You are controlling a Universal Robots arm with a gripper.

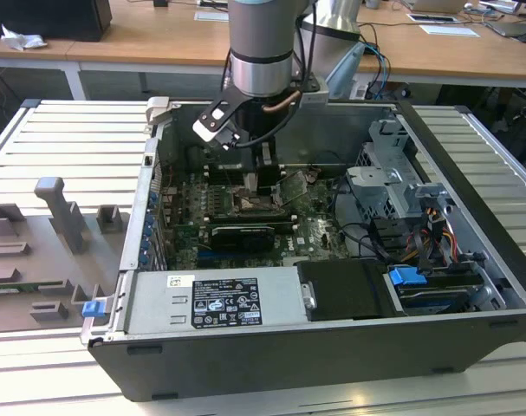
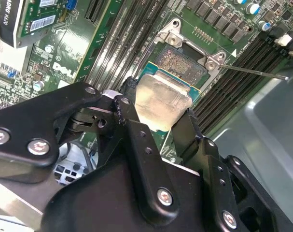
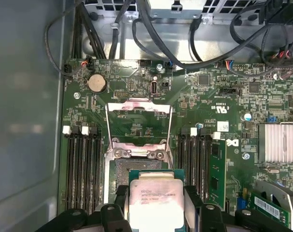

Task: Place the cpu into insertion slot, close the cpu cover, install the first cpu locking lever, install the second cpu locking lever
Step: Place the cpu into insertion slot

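From where I stand, the arm reaches down into the open dark grey metal computer case, its black two-fingered claw sitting in the upper middle of the exterior view, over the green motherboard. In both wrist views the claw pinches the small flat square cpu with the pale silvery metal top, one finger on each of two opposite edges. The bare insertion slot lies just beyond the chip and beneath it, partly covered by its far edge. To my eye the chip hangs above the slot, not seated, its sides roughly square with the slot's. The thin silvery square-frame cpu cover stands flipped open past the slot. I count one cpu, one cover, one slot, and two thin wire locking levers swung clear.
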